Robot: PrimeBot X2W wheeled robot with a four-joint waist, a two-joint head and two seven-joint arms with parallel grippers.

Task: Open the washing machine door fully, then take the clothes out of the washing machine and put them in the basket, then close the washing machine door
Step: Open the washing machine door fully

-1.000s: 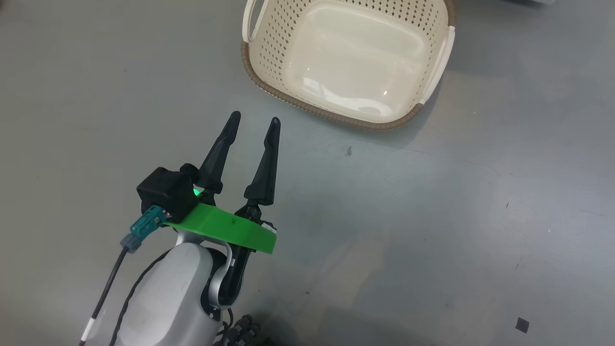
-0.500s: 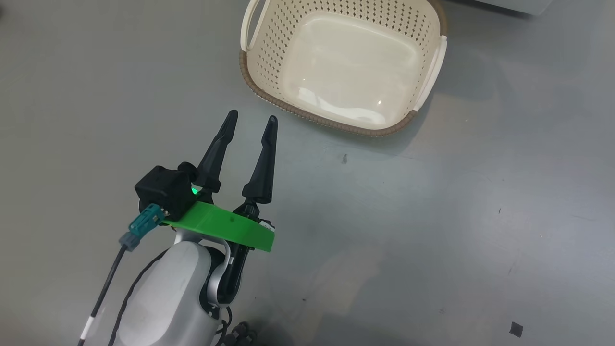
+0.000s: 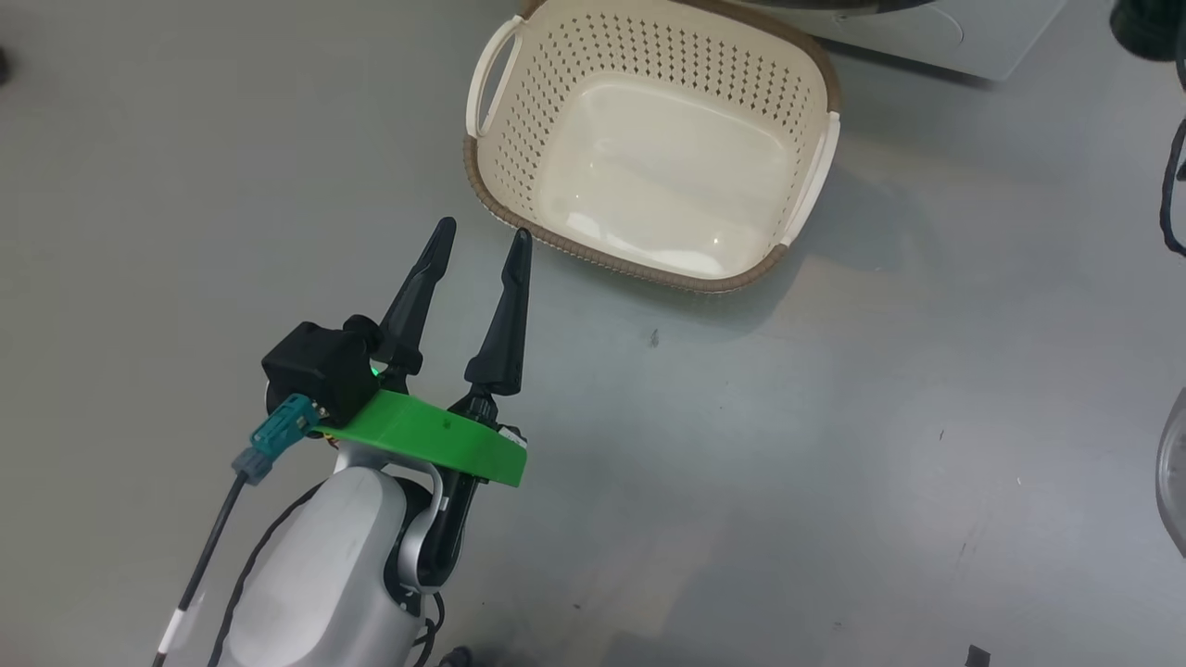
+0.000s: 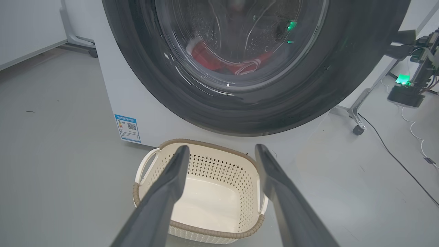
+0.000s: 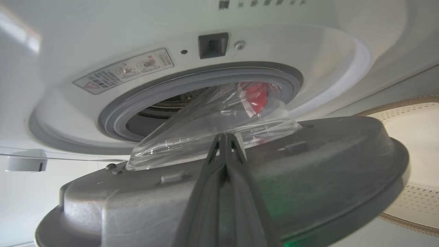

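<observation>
Four hazards, as judged, with the door [image 5: 325, 161] part open and not yet full. One: right gripper [image 5: 224, 138], fingers pressed together with nothing between them, tips at the foot of the glass bowl [image 5: 212, 116] on the door's grey inner face (contact cannot be told), has only a push and no hold, so it may slide on the slick glass and lose the door, leaving it half across the porthole [image 5: 113, 120]. Two: the door's low black rim, close above the far side of the basket [image 3: 630, 268] in the left wrist view, may clip it in swinging and shove the light basket out of place. Three: short of full opening, the reach into the drum [image 5: 171, 102] is narrow and an arm may strike bowl or rim. Four: limp clothes [image 4: 212, 58] may catch on the porthole's edge or spill past the small basket onto the floor [image 3: 834, 463]. Left gripper [image 3: 485, 229]: fingers spread, nothing held, poised over the floor just beside the basket's near rim, aimed at basket and door. Two containers. Basket: cream, perforated sides, brown rim, two loop handles, on the grey floor just before the washer [image 4: 116, 85], holding nothing. Drum: holds the clothes, a red heap with white striped trim, seen through the door glass, untouched
</observation>
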